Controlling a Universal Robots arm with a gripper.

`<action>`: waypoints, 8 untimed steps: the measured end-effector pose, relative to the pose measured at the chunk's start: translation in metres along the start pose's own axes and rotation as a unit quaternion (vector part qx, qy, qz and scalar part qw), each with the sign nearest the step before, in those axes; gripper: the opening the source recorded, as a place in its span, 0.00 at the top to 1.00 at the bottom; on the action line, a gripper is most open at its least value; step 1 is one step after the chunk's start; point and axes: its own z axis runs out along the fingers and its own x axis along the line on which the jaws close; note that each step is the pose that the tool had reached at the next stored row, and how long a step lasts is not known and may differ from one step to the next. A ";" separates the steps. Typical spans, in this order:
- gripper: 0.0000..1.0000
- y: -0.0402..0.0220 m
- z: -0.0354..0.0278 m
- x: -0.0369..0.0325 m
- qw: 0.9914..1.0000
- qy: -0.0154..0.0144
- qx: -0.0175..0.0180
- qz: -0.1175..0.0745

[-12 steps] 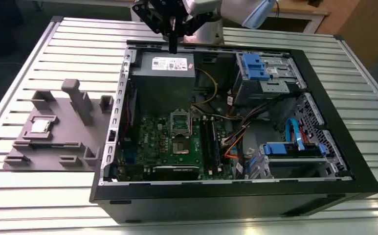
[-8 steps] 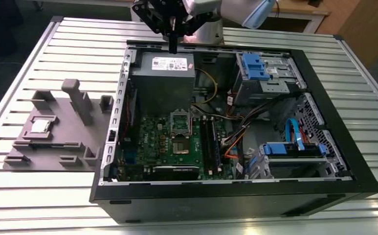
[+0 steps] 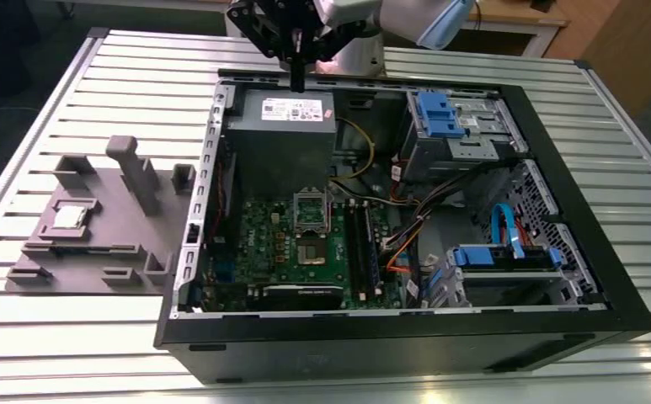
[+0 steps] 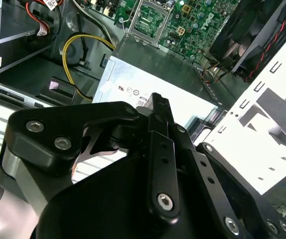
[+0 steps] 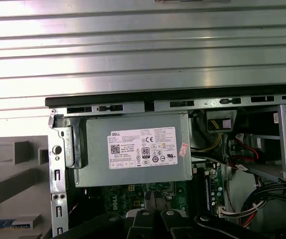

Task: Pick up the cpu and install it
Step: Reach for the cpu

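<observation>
The cpu (image 3: 70, 216) is a small pale square chip lying in a recess of the grey fixture (image 3: 89, 244) on the table, at the exterior view's left. The green motherboard (image 3: 302, 244) lies inside the open computer case, with its metal-framed socket (image 3: 311, 212) near the board's middle. My gripper (image 3: 297, 80) hangs over the far wall of the case, above the power supply (image 3: 285, 126), far from the cpu. Its fingers are shut together with nothing between them. In the second wrist view the black gripper (image 4: 158, 102) points at the power supply (image 4: 183, 79), with the socket (image 4: 153, 15) beyond.
The black case wall (image 3: 415, 337) rings the board. Blue drive brackets (image 3: 443, 114) and cable bundles (image 3: 415, 227) fill the exterior view's right side of the case. Upright grey blocks (image 3: 129, 164) stand on the fixture. The slatted metal table (image 3: 56, 320) surrounds everything.
</observation>
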 end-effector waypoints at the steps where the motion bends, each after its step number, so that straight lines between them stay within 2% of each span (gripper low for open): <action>1: 0.90 0.0000 0.0000 0.0002 1.000 0.000 0.000 0.000; 8: 0.90 -0.0003 -0.0001 0.0035 1.000 0.000 0.000 0.000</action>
